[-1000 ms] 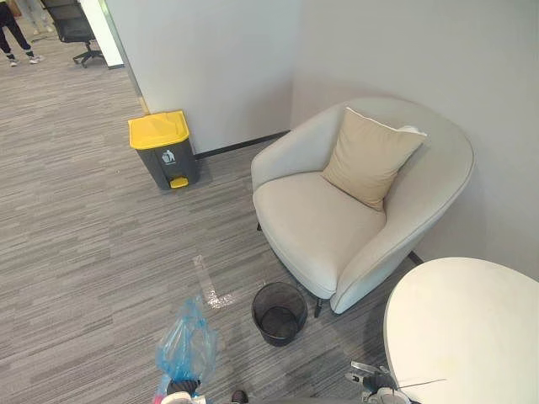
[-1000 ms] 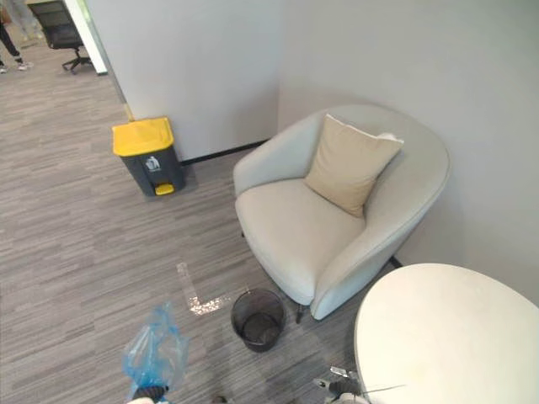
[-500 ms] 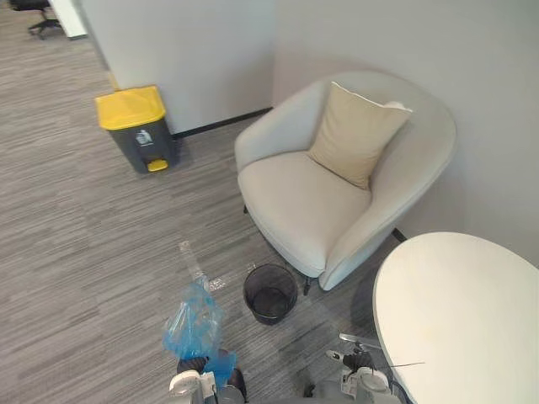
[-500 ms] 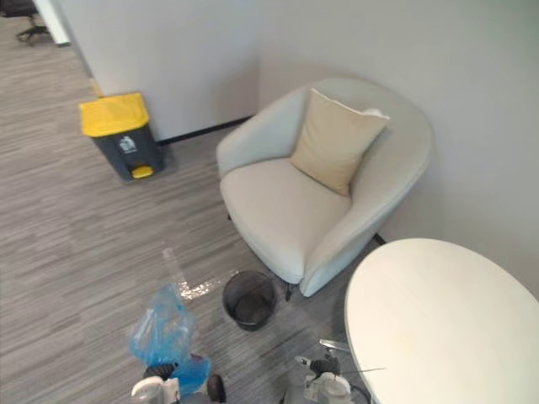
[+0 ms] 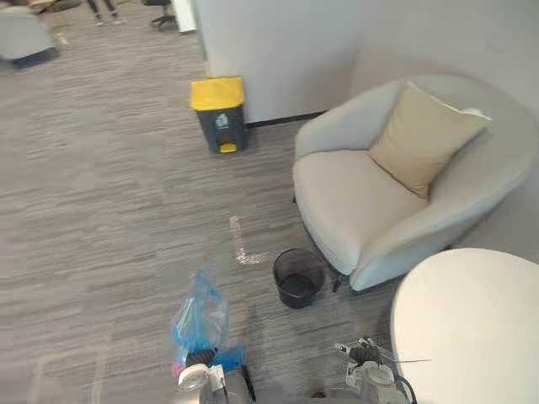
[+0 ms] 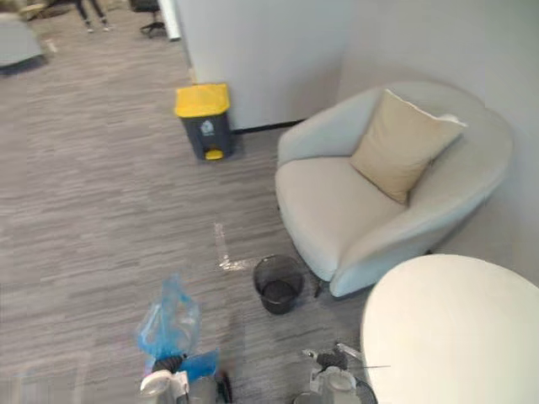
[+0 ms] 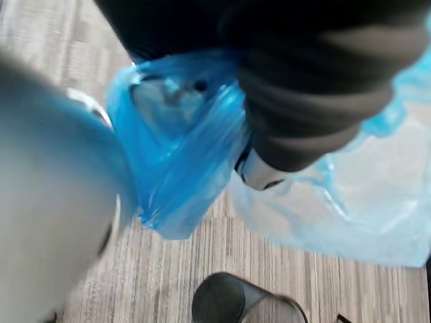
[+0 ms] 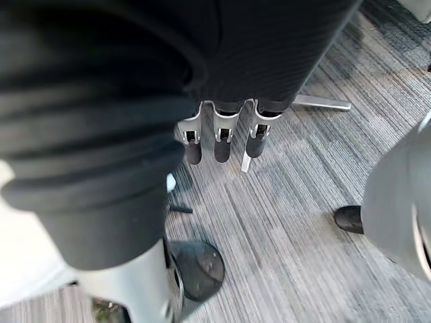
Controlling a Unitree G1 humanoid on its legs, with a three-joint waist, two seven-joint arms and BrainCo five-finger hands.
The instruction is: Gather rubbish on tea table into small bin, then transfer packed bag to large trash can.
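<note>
A grey striped carpet point(image 5: 109, 210) runs back to a white wall. The yellow-lidded large trash can point(image 5: 217, 114) stands against that wall at the far side with its lid down. On the right, a cream armchair point(image 5: 362, 202) with a beige cushion point(image 5: 421, 139) sits in the corner. The round white tea table point(image 5: 472, 328) fills the near right, and its visible top is bare. The small bin point(image 5: 298, 278), a black mesh one, stands on the carpet just beside the armchair's front and has no liner. The packed blue bag point(image 5: 200, 318) is at the near left, well apart from the large trash can. Its neck is bunched in the left hand point(image 7: 303, 114), whose fingers appear curled around the plastic. The right hand point(image 8: 221, 141) hangs by the table's edge, its fingers straight, side by side and holding nothing. From here, the likeliest trouble is the thin film slipping or tearing during the carry across the open floor, since only a gathered fold seems to be held. The closed lid is a second risk: pressing the bag against it without lifting it could spill the rubbish beside the can.
</note>
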